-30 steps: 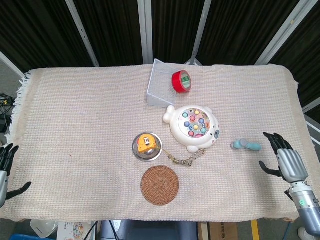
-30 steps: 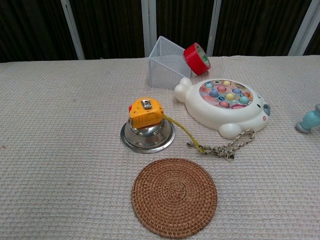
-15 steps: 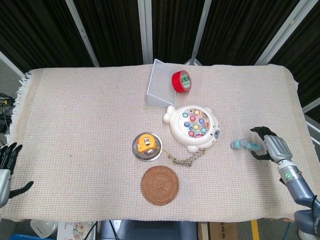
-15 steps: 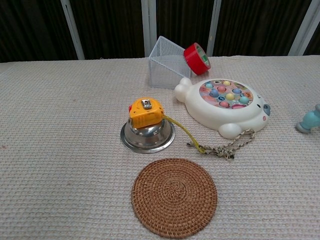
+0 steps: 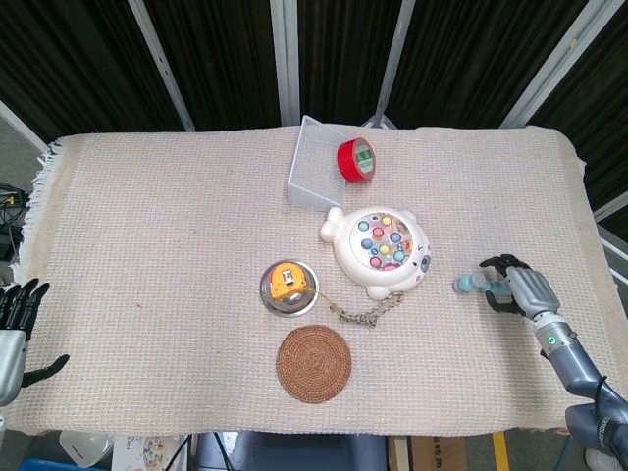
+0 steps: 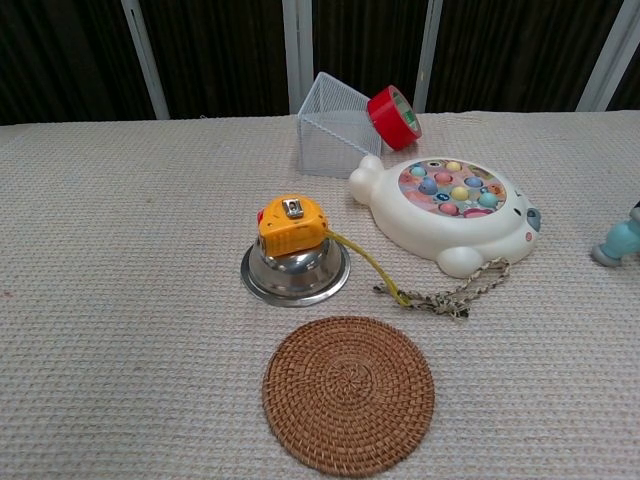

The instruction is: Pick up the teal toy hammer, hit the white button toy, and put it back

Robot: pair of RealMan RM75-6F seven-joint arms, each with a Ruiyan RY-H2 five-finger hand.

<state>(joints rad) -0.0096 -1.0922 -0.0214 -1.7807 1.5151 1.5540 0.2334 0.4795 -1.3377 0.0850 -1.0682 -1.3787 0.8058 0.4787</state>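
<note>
The teal toy hammer [image 5: 470,284] lies on the cloth to the right of the white button toy [image 5: 381,250], a seal-shaped toy with coloured buttons. My right hand [image 5: 515,289] partly covers the hammer's handle, its dark fingers curled around it, and the hammer's head and part of its handle show. In the chest view the hammer's head [image 6: 620,241] sits at the right edge and the white button toy [image 6: 450,212] is centre right. My left hand [image 5: 12,329] hangs at the table's lower left corner, fingers apart and holding nothing.
A red tape roll [image 5: 356,160] leans on a clear box [image 5: 312,177] behind the toy. A yellow tape measure [image 5: 287,281] sits on a steel bowl [image 5: 272,299], a chain [image 5: 371,312] lies beside it, and a woven coaster [image 5: 313,363] lies near the front edge.
My right hand has moved left from the table's right edge onto the hammer's handle and its fingers have curled in. The hammer has not shifted. The left hand barely moved.
</note>
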